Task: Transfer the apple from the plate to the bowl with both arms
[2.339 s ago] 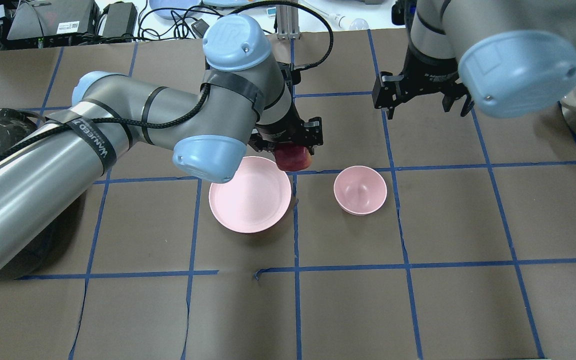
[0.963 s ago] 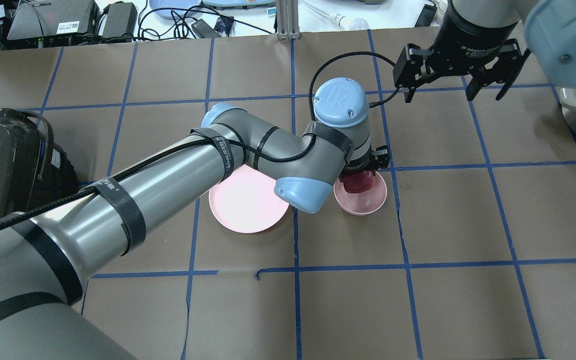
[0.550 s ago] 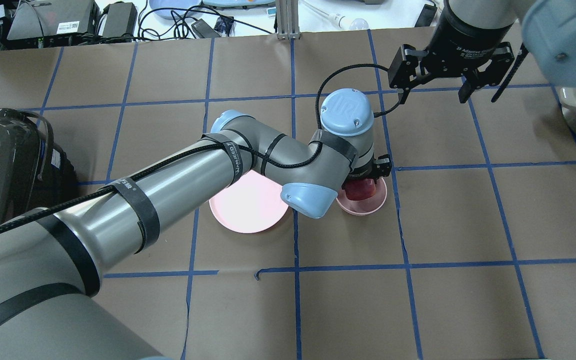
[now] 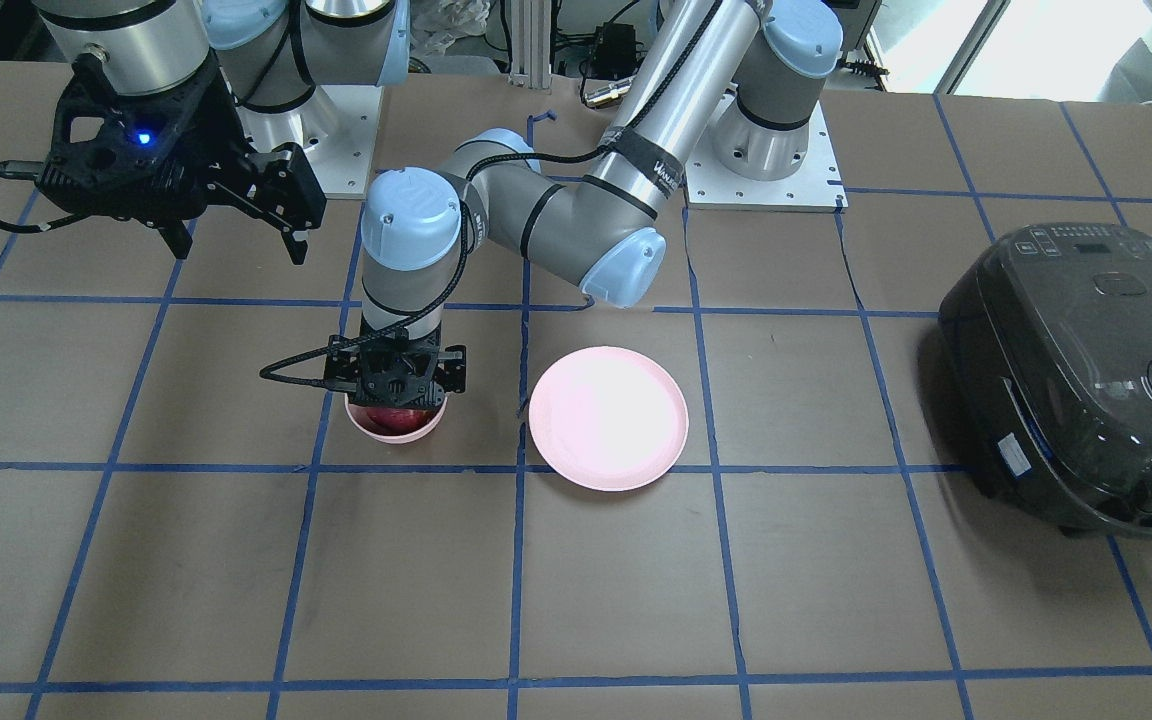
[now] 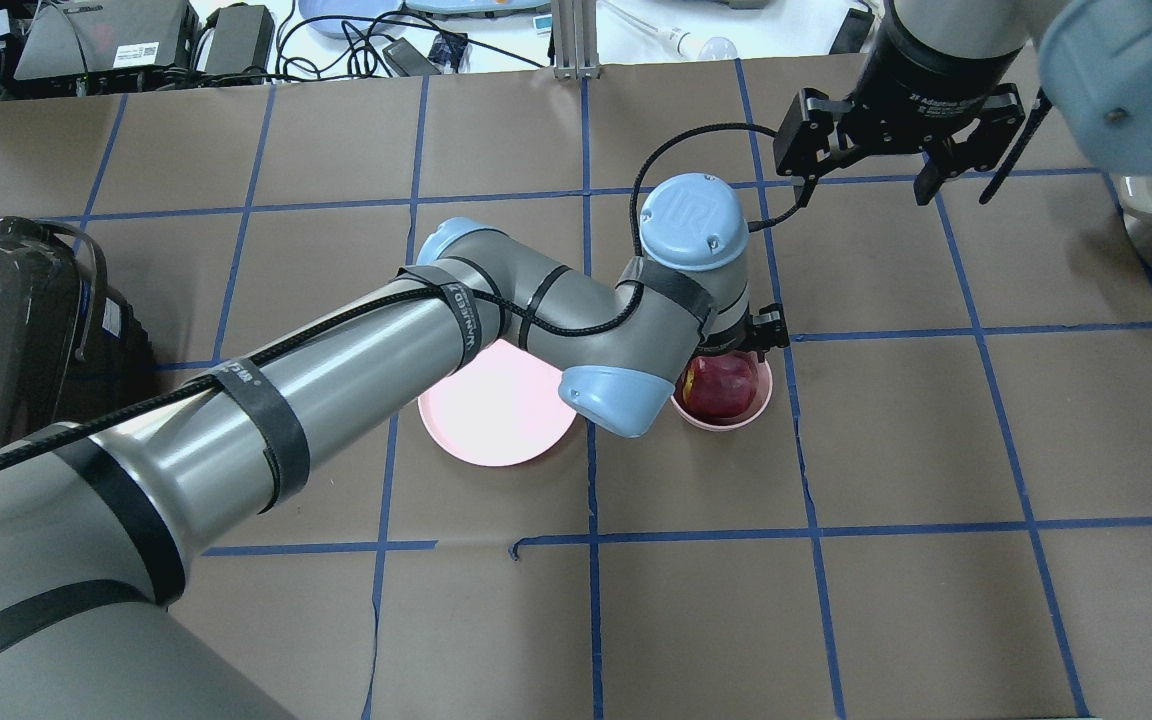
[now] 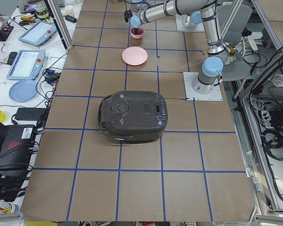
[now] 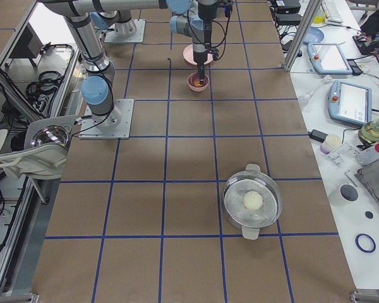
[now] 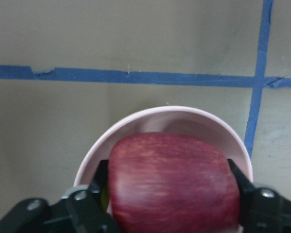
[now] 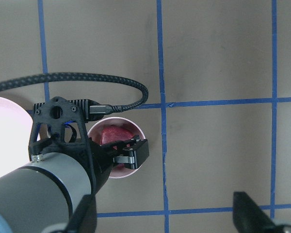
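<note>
So, apple (image 5: 721, 388): inside the pink bowl (image 5: 751, 415), mid-bench, toward my right end.
My left gripper (image 4: 397, 392): fingers flank the apple; pinching or not, I cannot tell.
My right gripper (image 5: 891, 190): wide, holding nothing.
Plate (image 5: 491, 440): beside bowl, left-end side.

apple (image 8: 172, 182): smooth red skin, faint streaks, slight sheen | bowl (image 8: 184, 121): matt pink plastic | plate (image 4: 608, 418): pink, shiny glare | left arm (image 5: 356, 360): satin grey metal | caps (image 5: 693, 220): smooth blue plastic | table cover (image 5: 916, 620): matt brown paper, blue tape (image 5: 936, 527) | cooker (image 4: 1066, 340): glossy dark plastic
</note>
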`<state>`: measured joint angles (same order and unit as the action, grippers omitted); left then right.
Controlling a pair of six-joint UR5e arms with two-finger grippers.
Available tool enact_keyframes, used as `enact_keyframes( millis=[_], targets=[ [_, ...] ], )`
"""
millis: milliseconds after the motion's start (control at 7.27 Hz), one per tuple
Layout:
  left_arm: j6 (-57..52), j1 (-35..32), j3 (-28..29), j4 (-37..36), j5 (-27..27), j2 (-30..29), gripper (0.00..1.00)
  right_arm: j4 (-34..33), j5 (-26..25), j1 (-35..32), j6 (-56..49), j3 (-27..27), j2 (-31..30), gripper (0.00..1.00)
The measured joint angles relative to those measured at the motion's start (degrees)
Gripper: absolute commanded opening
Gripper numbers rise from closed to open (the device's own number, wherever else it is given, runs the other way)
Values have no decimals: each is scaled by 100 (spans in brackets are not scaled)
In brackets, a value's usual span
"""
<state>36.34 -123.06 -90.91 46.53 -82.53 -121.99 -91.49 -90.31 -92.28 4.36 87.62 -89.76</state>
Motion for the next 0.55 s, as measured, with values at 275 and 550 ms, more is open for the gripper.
enact_keyframes(
  millis=[275,550],
  targets=[
    [-392,181,-11,191,17,389,100,-3,-57,0,29,0,-3,100],
    [-1403,667,-192,604,5,909,100,-71,-63,-1,51,10,9,100]
  ],
)
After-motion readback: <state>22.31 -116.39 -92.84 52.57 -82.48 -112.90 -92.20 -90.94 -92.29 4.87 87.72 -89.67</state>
